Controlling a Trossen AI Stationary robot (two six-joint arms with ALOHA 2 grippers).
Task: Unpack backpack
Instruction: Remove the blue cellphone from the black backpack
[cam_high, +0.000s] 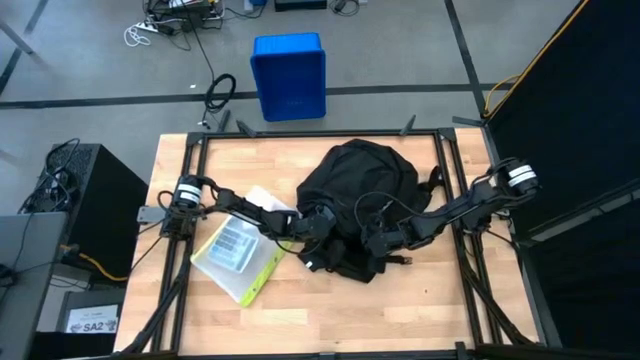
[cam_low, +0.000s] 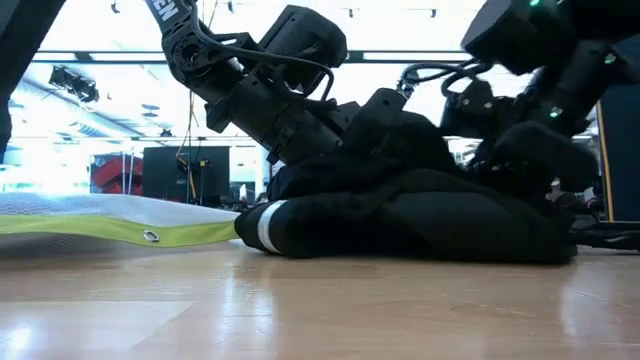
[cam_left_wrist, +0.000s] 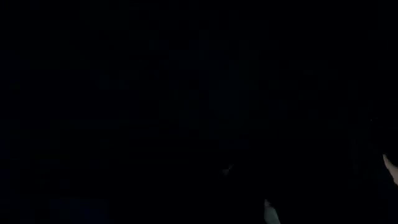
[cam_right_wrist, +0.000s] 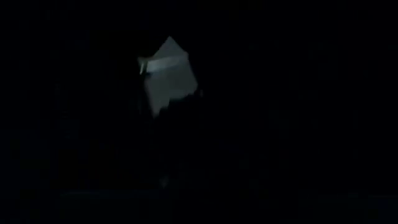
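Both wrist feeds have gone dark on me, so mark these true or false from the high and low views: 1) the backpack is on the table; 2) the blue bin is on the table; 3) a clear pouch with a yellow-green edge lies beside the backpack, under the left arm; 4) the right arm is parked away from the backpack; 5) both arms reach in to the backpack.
1) True. The backpack lies on the wooden table.
2) False. The blue bin stands on the floor beyond the table.
3) True. The clear pouch lies flat under the left arm.
4) False. The right gripper is at the backpack's near edge.
5) True. The left gripper is against it too.
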